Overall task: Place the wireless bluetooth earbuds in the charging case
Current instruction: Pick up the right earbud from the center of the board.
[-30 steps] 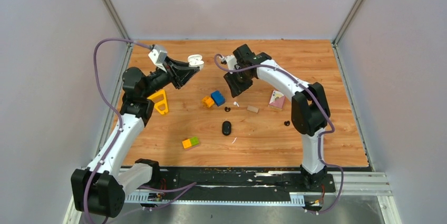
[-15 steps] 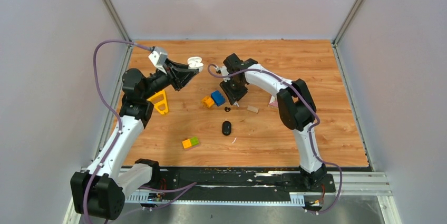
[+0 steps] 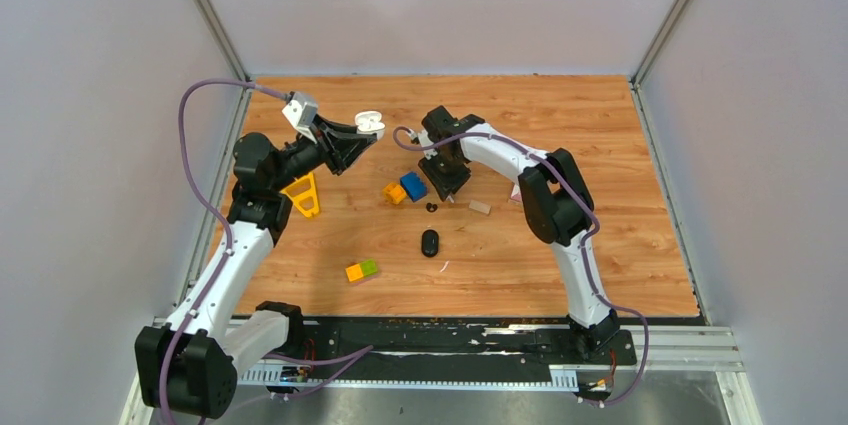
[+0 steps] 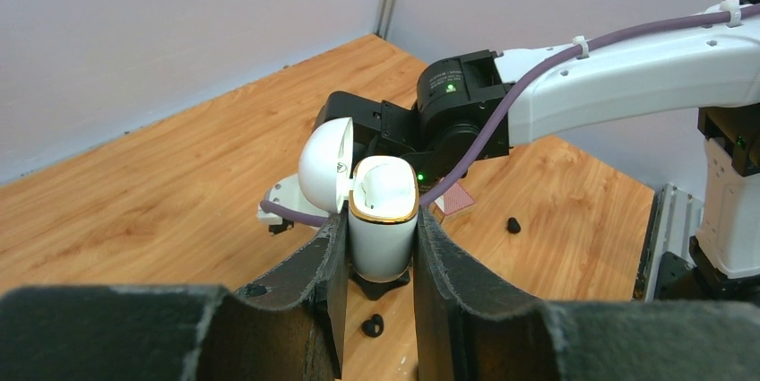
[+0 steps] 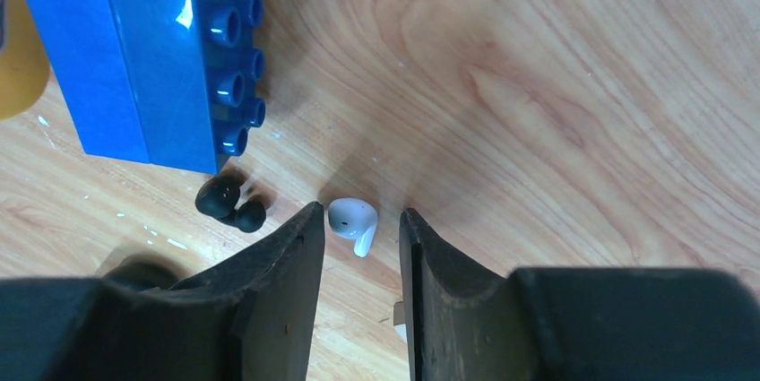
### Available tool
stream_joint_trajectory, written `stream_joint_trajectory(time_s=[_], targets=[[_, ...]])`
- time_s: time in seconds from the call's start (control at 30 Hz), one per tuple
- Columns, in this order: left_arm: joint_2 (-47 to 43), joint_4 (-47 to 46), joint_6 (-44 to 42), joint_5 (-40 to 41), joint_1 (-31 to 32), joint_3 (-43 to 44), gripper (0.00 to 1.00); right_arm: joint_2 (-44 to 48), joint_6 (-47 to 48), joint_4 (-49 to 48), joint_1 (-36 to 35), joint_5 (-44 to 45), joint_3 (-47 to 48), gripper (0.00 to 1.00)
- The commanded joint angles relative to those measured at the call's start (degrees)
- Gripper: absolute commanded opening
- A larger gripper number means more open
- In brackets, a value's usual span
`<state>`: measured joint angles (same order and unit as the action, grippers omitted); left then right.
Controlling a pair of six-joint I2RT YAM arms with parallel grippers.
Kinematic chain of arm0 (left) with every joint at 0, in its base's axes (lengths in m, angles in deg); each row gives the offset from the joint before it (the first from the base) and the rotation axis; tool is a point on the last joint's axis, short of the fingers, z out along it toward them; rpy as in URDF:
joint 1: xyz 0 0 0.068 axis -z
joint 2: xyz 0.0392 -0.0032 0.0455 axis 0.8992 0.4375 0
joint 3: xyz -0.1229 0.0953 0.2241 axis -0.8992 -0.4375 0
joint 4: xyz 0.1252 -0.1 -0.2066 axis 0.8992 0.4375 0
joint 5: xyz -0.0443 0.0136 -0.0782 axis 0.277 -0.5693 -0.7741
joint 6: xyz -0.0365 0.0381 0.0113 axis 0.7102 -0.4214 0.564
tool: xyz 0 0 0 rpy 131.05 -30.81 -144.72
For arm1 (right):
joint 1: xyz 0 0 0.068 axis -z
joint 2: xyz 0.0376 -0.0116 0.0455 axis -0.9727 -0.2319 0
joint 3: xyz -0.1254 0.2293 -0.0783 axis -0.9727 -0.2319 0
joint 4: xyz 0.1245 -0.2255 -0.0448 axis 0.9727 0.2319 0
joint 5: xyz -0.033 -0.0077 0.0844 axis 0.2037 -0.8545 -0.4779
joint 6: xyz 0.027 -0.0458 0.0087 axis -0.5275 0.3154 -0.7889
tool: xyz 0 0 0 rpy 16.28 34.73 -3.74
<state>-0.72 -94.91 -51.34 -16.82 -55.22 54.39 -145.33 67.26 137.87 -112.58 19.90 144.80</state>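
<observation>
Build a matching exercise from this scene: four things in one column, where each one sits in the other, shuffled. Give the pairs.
1. white charging case
2. white earbud
3. black earbud
4. blue block

A. on the wood, framed by the open right hand
B. next to an orange block
C. clamped in the left hand, lid open
D. on the wood at the blue block's corner

Pairs: 1-C, 2-A, 3-D, 4-B

left gripper [image 4: 381,220]: squeezing white charging case [image 4: 384,255], lid open, middle | black earbud [image 4: 372,325]: on wood, bottom middle
</observation>
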Motion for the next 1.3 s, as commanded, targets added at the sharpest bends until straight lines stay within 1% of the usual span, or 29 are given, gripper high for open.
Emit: stream_joint_trajectory(time_s=[0.0, 0.33, 0.4, 0.57, 0.7, 0.87, 1.03, 1.1, 1.17, 1.27], targets=[[-1.4, -1.8, 0.2, 0.4, -0.6, 0.0, 0.00, -1.2, 0.2, -1.9, -0.2, 1.4, 2.1, 0.36], [-1.6, -2.5, 0.6, 0.7, -0.7, -0.9, 0.00, -1.5, -0.2, -1.3, -0.7, 1.7, 0.1, 0.32], [-1.7, -2.8, 0.6, 0.8, -0.7, -1.2, 0.00, -1.2, -0.4, -1.1, -0.6, 1.6, -0.8, 0.28], [-1.7, -3.3, 0.8, 0.9, -0.8, -1.7, 0.00, -0.3, -1.1, -1.1, -0.8, 0.9, -1.8, 0.14], [-1.5, -3.1, 0.7, 0.7, -0.8, -1.4, 0.00, 2.3, -1.6, -1.1, -0.6, 2.1, 0.0, 0.10], [-0.9, -3.6, 0.9, 0.6, -0.8, -1.3, 0.00, 10.8, -1.1, -2.5, 0.9, 1.9, 0.6, 0.09], [1.3, -6.6, 2.2, 0.4, -0.8, -0.2, 0.00, 23.0, 1.2, -5.6, 1.6, 0.3, -3.9, 0.09], [2.7, -8.2, 3.0, 0.2, -0.8, 0.4, 0.00, 27.8, 1.9, -7.6, 1.7, -1.1, -6.4, 0.10], [3.9, -9.6, 3.8, -0.5, -0.8, 1.3, 0.00, 33.4, 2.0, -11.5, 1.7, -2.7, -8.5, 0.10], [5.6, -11.3, 4.8, -1.9, -0.7, 2.5, 0.00, 40.2, 0.3, -21.1, 1.8, -6.2, -11.5, 0.10]])
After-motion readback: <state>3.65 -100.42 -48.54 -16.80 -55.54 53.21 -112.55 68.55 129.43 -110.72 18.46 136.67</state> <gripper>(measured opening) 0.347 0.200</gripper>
